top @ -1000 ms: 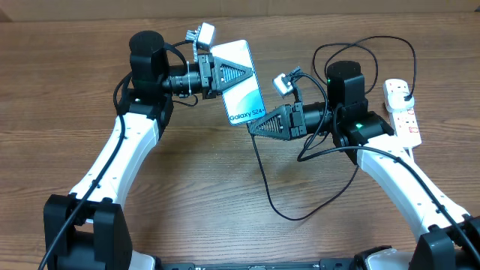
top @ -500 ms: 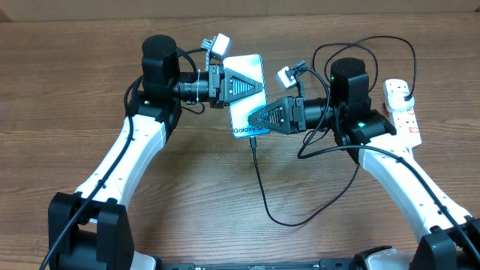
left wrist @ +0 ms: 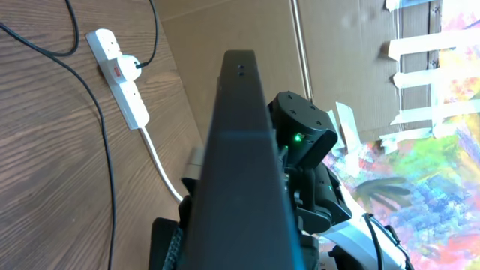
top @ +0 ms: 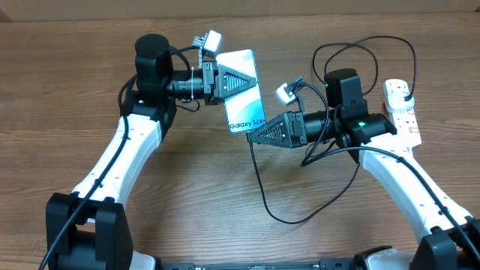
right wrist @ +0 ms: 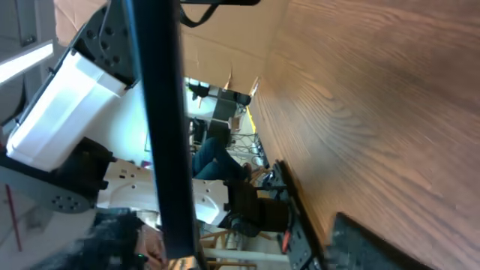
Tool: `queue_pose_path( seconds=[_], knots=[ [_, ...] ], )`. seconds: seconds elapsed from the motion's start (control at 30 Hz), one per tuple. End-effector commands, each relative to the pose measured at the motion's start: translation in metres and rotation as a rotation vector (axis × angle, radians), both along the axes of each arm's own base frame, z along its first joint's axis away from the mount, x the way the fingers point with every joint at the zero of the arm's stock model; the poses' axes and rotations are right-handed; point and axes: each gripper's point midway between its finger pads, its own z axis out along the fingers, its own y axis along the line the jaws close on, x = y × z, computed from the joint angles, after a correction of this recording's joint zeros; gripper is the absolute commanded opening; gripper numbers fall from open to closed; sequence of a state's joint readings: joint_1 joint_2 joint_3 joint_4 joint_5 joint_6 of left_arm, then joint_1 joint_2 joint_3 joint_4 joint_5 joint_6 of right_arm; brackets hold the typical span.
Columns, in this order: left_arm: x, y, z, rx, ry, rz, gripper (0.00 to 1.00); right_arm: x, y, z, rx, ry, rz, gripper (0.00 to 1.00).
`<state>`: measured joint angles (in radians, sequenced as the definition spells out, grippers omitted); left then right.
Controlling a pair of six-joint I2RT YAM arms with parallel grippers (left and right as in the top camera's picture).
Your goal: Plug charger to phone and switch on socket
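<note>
My left tool is clamped across the phone, holding it up off the table with its lower short edge turned toward my other arm, so the port can be reached. My right tool sits just below that edge. It is open and looks to be at the connector end of the charger, since the thin black cable drops straight from its tip, though the connector itself is hidden. I can't tell whether it is seated in the port.

The cable loops over the table and back to its plug, already in the socket at the far right. I can't make out the switch's position.

The only legible writing is "Galaxy S24+" on the pale blue screen.
</note>
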<state>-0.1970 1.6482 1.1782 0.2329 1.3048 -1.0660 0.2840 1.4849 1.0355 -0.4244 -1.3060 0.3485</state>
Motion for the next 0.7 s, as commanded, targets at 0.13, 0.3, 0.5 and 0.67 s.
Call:
queue_pose_path(
  seconds=[0.13, 0.3, 0.5, 0.67],
  knots=[
    [0.0013, 0.0001, 0.0026, 0.0, -0.036, 0.003, 0.04, -0.0092, 0.0051, 0.0136, 0.037, -0.067, 0.048, 0.49],
    [0.0017, 0.0, 0.0024, 0.002, -0.054, 0.005, 0.04, -0.0075, 0.0057, 0.0155, 0.042, -0.074, 0.045, 0.41],
    [0.0018, 0.0002, 0.0024, 0.002, -0.054, 0.005, 0.04, -0.0044, 0.0068, 0.0192, 0.049, -0.077, 0.04, 0.3],
    [0.0018, 0.0002, 0.0024, 0.002, -0.054, 0.006, 0.04, -0.0096, 0.0122, 0.0193, 0.05, -0.08, 0.06, 0.3]
  ],
)
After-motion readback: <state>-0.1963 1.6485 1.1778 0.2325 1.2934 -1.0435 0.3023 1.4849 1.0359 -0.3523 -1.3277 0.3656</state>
